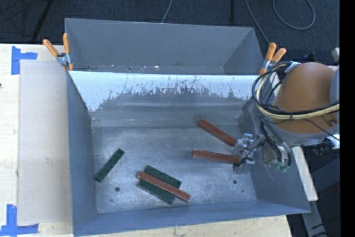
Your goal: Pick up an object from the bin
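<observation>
A flat reddish-brown stick [213,156] lies almost level on the floor of the grey metal bin [166,53], right of centre. Its right end meets the end effector [246,154], which sits low over the bin floor near the right wall. The small metal parts there blur together where stick and end effector overlap, so it cannot be told whether the end effector is released, clenched, or gripping the stick. Just above, and apart from the first, a second reddish-brown stick [216,132] slants down to the right, its lower end close to the end effector. Toward the front of the bin floor, a third reddish-brown stick [164,186] lies in a small heap, slanted between two dark green bars [162,176] and partly covering the nearer one. Well off to the left, a single dark green bar [108,165] lies tilted on its own. The arm comes in over the bin's right rim, its wrist under a rounded orange-brown cover [305,94] looped with pale and dark cables [266,91], and is cut off at the right.
</observation>
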Robot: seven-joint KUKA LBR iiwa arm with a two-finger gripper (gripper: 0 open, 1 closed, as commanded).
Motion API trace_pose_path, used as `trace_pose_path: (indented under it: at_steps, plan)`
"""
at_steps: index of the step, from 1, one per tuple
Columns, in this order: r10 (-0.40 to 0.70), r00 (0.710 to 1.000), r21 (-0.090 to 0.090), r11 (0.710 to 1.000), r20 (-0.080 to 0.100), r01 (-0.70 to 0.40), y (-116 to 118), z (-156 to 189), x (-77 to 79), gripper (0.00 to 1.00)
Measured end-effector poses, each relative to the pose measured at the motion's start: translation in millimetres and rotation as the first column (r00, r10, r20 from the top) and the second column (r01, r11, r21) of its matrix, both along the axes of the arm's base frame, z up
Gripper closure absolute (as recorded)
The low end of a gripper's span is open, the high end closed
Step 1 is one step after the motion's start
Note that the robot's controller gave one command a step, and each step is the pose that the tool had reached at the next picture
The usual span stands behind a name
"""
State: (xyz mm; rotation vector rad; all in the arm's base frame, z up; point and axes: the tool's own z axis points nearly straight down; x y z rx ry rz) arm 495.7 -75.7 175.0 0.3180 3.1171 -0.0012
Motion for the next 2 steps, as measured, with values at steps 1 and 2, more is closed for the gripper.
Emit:
trace_pose_path:
  at_steps: [1,2]
  plan:
    - [-0.059,0.998,0.003,0.998,-0.015,0.059,-3.8,-44.2,-12.8,1.0]
    - [-0.074,0.997,0.001,0.997,0.002,0.074,-6.7,110.7,24.9,1.0]
